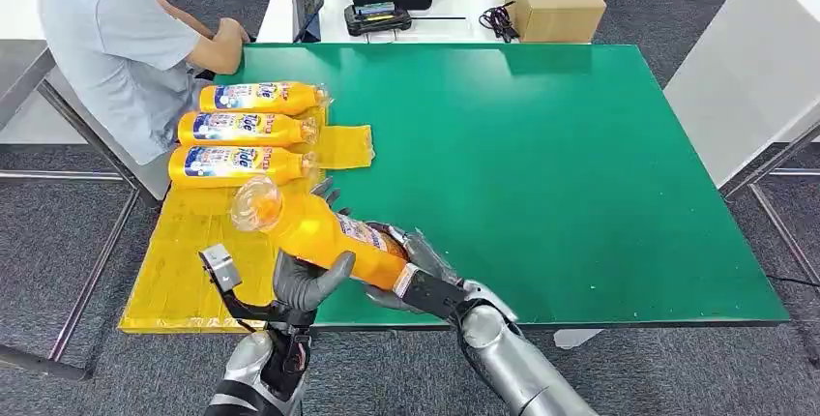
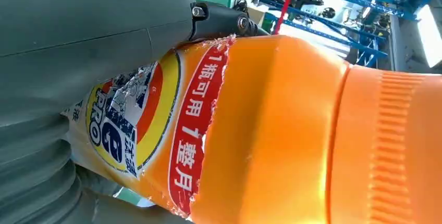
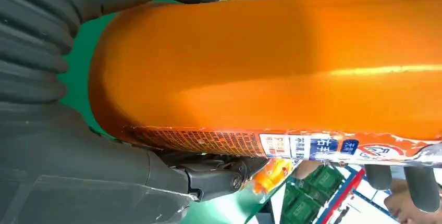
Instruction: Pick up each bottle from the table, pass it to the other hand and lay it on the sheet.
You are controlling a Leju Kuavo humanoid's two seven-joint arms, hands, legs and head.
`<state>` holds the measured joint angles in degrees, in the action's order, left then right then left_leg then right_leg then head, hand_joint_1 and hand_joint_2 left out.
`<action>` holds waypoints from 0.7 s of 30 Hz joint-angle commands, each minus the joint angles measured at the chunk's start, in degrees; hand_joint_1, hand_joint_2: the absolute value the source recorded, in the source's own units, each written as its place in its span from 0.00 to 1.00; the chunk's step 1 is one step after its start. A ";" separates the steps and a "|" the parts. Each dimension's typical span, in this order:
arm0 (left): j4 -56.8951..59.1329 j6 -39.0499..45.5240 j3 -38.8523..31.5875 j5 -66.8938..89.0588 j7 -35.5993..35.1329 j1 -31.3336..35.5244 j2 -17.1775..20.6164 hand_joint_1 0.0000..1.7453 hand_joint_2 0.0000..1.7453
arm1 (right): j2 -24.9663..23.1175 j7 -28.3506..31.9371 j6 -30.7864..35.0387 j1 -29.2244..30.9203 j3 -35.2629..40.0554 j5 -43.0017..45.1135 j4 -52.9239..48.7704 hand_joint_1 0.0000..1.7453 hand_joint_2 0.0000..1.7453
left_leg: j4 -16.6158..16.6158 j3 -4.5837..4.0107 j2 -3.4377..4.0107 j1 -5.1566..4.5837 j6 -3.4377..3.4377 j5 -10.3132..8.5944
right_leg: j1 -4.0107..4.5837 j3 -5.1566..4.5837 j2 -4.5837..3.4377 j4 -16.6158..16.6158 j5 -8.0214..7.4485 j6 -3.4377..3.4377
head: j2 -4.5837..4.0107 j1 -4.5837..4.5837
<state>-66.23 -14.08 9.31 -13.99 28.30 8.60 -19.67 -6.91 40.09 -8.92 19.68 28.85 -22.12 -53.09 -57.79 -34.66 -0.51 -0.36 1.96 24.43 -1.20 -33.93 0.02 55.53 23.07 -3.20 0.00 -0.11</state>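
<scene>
Gripping one orange bottle [image 1: 319,232] between them, both hands meet above the table's [image 1: 580,174] near-left corner: the right hand [image 1: 411,266] wraps the base end, while the left hand [image 1: 305,281] cups the body from beneath, thumb up its side, though how firmly its fingers close is hard to tell. That bottle tilts, cap toward the yellow sheet [image 1: 193,261]. Three more bottles [image 1: 247,131] lie side by side on the sheet's far part, near a seated person [image 1: 121,39].
</scene>
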 commanded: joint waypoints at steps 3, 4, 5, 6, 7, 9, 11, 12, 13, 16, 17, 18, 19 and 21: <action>4.16 -0.21 -0.14 0.01 -0.32 4.19 -0.27 0.06 1.00 | 1.00 -0.09 -0.26 1.87 4.14 -0.36 3.31 1.00 1.00 | -0.03 0.13 -0.04 0.08 -0.10 0.06 | 0.09 0.18 0.08 -0.01 0.07 0.13 | 0.00 0.00; 3.94 -0.77 0.24 -0.11 -0.40 4.05 -0.32 0.00 1.00 | 1.10 -0.09 -0.75 1.61 4.40 0.09 2.93 1.00 1.00 | -0.05 0.18 -0.03 0.10 -0.13 0.10 | 0.11 0.23 0.08 0.01 0.10 0.16 | 0.00 0.00; 3.87 -0.92 0.36 -0.09 -0.42 4.03 -0.33 0.00 1.00 | 1.04 -0.09 -0.83 1.43 4.42 0.36 2.85 1.00 1.00 | -0.02 0.10 -0.06 0.06 -0.09 0.04 | 0.07 0.15 0.09 -0.01 0.06 0.11 | 0.00 0.00; 3.79 -0.91 0.46 -0.08 -0.43 3.95 -0.33 0.11 1.00 | 0.93 -0.09 -0.74 1.24 4.22 0.68 3.00 1.00 1.00 | -0.04 0.17 -0.05 0.10 -0.12 0.09 | 0.11 0.22 0.09 0.00 0.09 0.15 | 0.00 0.00; 3.52 -1.12 0.74 0.07 -0.19 3.83 -0.27 0.95 1.00 | 0.88 -0.09 -0.85 1.17 4.01 1.19 3.03 1.00 1.00 | -0.01 0.10 -0.06 0.06 -0.09 0.04 | 0.06 0.15 0.09 -0.02 0.06 0.11 | 0.00 0.00; 2.85 -1.61 0.82 0.43 0.37 3.47 -0.31 1.00 1.00 | 1.20 -0.09 -0.47 1.17 3.84 1.47 3.12 1.00 1.00 | -0.03 0.11 -0.08 0.08 -0.10 0.05 | 0.08 0.17 0.11 -0.01 0.07 0.13 | 0.00 -0.02; 2.01 -1.39 1.08 1.66 0.97 3.29 -0.13 1.00 1.00 | 1.20 -0.09 -0.87 1.21 3.30 2.25 3.02 0.99 1.00 | -0.01 0.10 -0.04 0.06 -0.09 0.05 | 0.07 0.13 0.07 -0.02 0.05 0.11 | 0.00 0.00; 1.69 -1.10 0.96 2.01 1.26 3.19 -0.22 1.00 1.00 | 1.25 -0.09 -1.42 1.07 2.90 3.00 2.61 0.94 1.00 | -0.03 0.14 -0.04 0.08 -0.11 0.08 | 0.09 0.19 0.08 -0.01 0.08 0.14 | 0.00 -0.02; 1.29 -0.96 0.57 1.96 1.21 3.08 -0.33 1.00 1.00 | 1.34 -0.09 -1.03 0.96 2.63 2.96 2.46 0.67 1.00 | -0.05 0.22 -0.03 0.11 -0.14 0.12 | 0.12 0.26 0.08 0.00 0.12 0.18 | 0.00 0.00; -0.73 4.60 -0.99 7.50 2.42 2.70 0.03 1.00 1.00 | 0.19 -0.32 0.26 0.59 -0.39 1.37 3.20 0.00 1.00 | -0.01 0.06 -0.02 0.06 -0.08 0.04 | 0.07 0.09 0.04 -0.03 0.03 0.09 | 0.00 0.00; -2.54 13.79 -3.30 14.31 3.39 2.66 0.18 1.00 1.00 | 0.42 -2.36 5.41 -0.10 -1.32 -2.07 2.26 0.00 1.00 | -0.02 0.13 -0.01 0.08 -0.10 0.07 | 0.09 0.16 0.04 -0.02 0.06 0.12 | 0.00 0.00; -4.76 13.29 -6.09 13.97 2.17 2.54 0.66 1.00 1.00 | 0.40 -2.88 6.23 -0.76 -2.88 -3.03 1.44 0.00 1.00 | -0.06 0.20 0.01 0.11 -0.14 0.13 | 0.12 0.24 0.04 0.00 0.11 0.17 | 0.00 0.00; -6.15 11.34 -7.88 13.38 1.28 2.27 0.60 1.00 1.00 | 0.18 -3.25 5.68 -1.30 -4.31 -2.93 0.98 0.00 1.00 | -0.05 0.16 0.00 0.11 -0.13 0.10 | 0.12 0.20 0.05 0.00 0.09 0.16 | 0.00 0.00; -8.64 8.78 -10.57 12.16 0.88 1.52 0.03 1.00 1.00 | 0.17 -3.40 5.30 -2.16 -6.35 -3.61 0.80 0.00 1.00 | -0.04 0.17 0.09 0.10 -0.14 0.12 | 0.11 0.17 -0.05 0.03 0.09 0.17 | 0.00 -0.02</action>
<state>-67.54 -7.16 8.76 -4.93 30.58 9.02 -19.65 -6.73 39.08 -6.84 19.03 29.07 -22.17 -52.81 -57.79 -34.68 -0.51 -0.35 1.96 24.43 -1.19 -33.93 0.03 55.53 23.07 -3.20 0.00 -0.13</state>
